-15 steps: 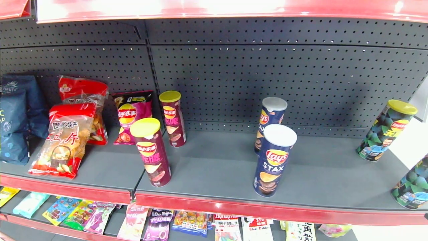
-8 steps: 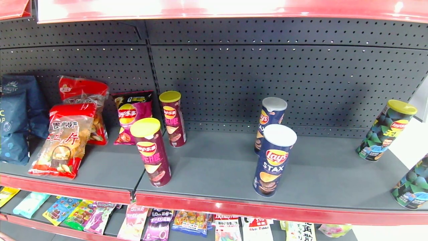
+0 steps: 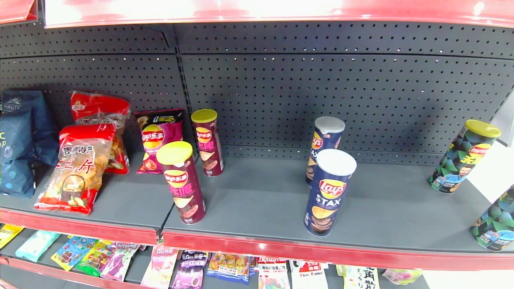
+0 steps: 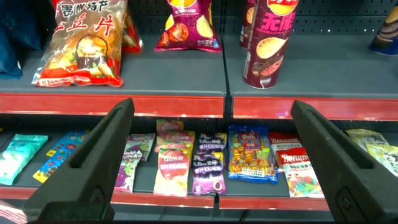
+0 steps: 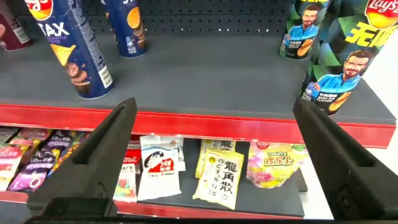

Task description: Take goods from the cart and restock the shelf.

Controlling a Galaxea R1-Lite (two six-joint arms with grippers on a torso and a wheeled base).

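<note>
The shelf (image 3: pixel 257 208) carries six cans: two maroon cans (image 3: pixel 181 182) with yellow lids, two navy cans (image 3: pixel 329 192) with white lids, and two green cans (image 3: pixel 461 158) at its right end. Left of them lean one maroon chip bag (image 3: pixel 158 138) and two red bags (image 3: pixel 76 168). The left pincer (image 4: pixel 212 109) and right pincer (image 5: pixel 216 102) hang released and empty before the shelf's front edge. I judge a fetch is due: the next move calls for going to the cart for another item, with the bare middle a likely spot

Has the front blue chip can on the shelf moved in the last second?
No. The front blue chip can sits where it was, just behind the red shelf edge.
</note>
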